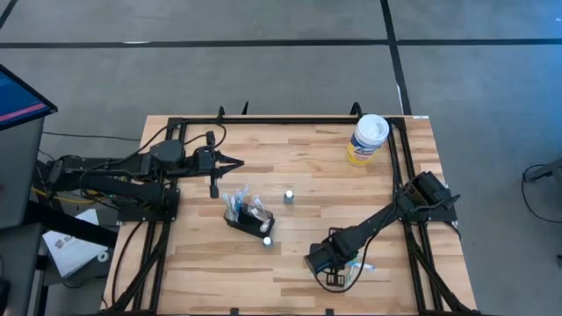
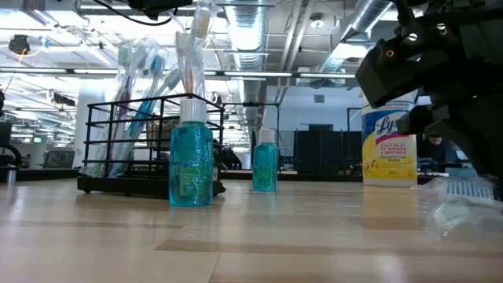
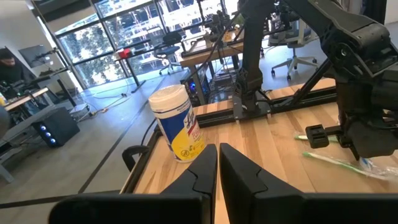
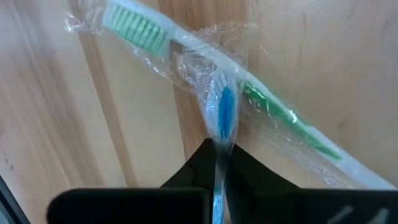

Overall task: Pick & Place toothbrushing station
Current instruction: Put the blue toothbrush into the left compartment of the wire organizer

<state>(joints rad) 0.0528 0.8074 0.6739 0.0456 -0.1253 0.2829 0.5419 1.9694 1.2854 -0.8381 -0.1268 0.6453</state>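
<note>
Sitting mid-tabletop (image 1: 299, 167): station (image 1: 248, 219), black wire holder, wrapped toothbrushes upright inside, teal bottle (image 2: 191, 161) touching its front edge. Second teal bottle (image 1: 288, 196) stands apart, beside it. Yellow canister (image 1: 366, 140) near far right corner. Left gripper (image 3: 217, 163) hovers by far left edge, jaws closed, empty. Right gripper (image 4: 219, 149) down at near right, jaws clamped on blue wrapped toothbrush (image 4: 222, 115), which lies across green wrapped toothbrush (image 4: 186, 50) on tabletop, well apart from station.
</note>
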